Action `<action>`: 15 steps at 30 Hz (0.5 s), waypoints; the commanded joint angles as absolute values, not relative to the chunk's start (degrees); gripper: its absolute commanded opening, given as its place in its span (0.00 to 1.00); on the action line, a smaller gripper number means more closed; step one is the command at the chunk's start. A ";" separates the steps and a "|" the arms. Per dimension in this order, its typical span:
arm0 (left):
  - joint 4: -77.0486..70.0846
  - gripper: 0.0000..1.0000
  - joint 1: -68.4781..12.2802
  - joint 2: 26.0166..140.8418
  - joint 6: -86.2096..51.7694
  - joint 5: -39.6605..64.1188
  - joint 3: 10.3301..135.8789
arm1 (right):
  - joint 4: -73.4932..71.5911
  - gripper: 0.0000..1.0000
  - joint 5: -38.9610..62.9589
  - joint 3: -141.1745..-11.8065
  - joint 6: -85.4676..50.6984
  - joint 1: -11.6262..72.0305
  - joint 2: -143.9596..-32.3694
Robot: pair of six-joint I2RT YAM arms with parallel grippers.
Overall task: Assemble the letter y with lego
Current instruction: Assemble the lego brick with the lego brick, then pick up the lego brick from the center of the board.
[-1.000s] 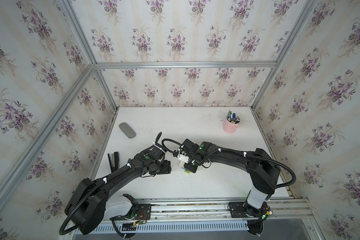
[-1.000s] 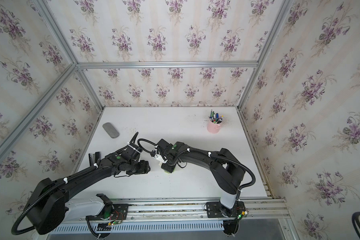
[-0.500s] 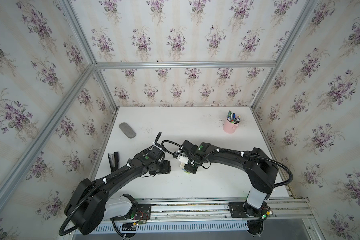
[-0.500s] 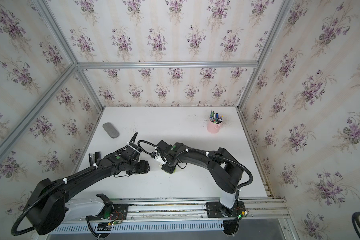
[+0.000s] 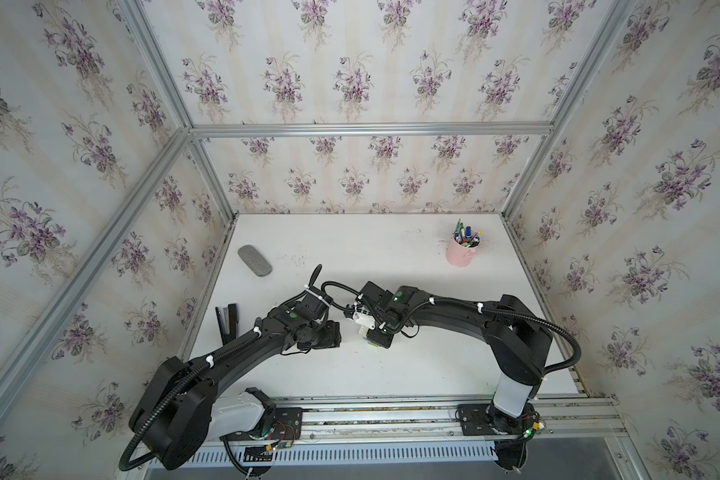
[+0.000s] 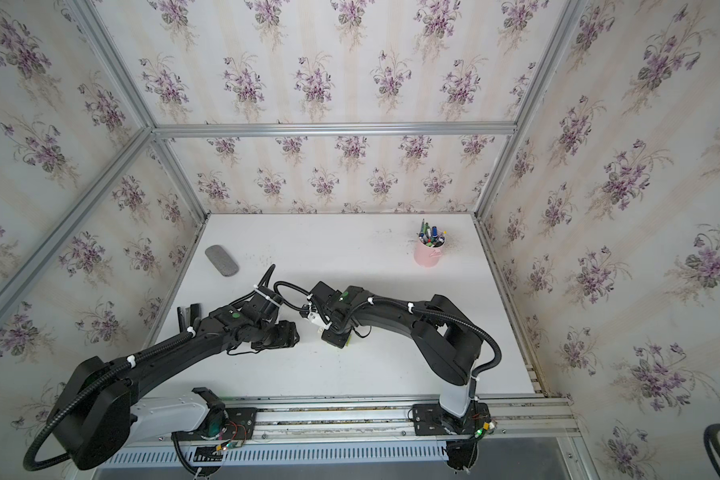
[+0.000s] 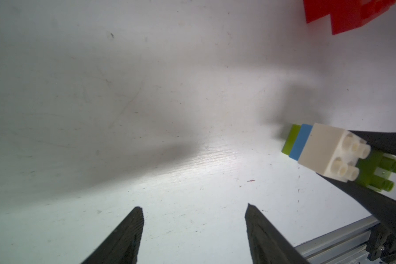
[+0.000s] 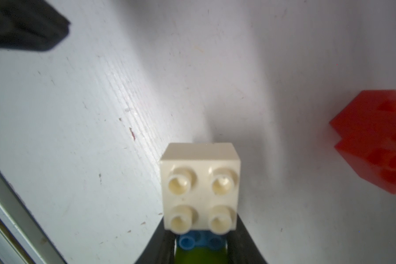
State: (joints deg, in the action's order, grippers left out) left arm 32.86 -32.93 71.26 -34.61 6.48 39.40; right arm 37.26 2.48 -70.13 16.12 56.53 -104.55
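Observation:
My right gripper (image 8: 200, 228) is shut on a stack of joined lego, held low over the white table (image 5: 391, 249). The stack has a cream-white brick (image 8: 200, 187) at the front, a blue brick (image 8: 199, 242) behind it and lime-green (image 8: 199, 256) further back. In the left wrist view the same stack (image 7: 329, 153) shows between the right fingers (image 7: 375, 205), with a second green brick (image 7: 384, 173) beside the cream one. Two joined red bricks (image 8: 375, 141) lie apart on the table. My left gripper (image 7: 193, 209) is open and empty, just left of the right gripper (image 5: 377, 338) in a top view.
A pink pen cup (image 5: 460, 251) stands at the back right. A grey oblong pad (image 5: 255, 260) lies at the back left and a black tool (image 5: 227, 322) at the left edge. The metal rail (image 5: 391, 415) runs along the front, and walls close in three sides.
The right arm has moved slightly down with the stack in its grip. The left arm has not moved.

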 commanded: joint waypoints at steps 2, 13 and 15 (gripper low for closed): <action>32.60 0.72 -32.79 70.98 -34.49 6.39 39.21 | 39.77 0.19 1.80 -69.69 16.96 56.95 -106.40; 32.58 0.72 -32.28 69.67 -34.58 6.41 38.15 | 41.13 0.16 2.62 -69.87 15.90 57.57 -109.75; 32.60 0.72 -32.08 69.59 -34.63 6.45 38.06 | 41.22 0.16 2.65 -69.96 15.61 57.52 -109.63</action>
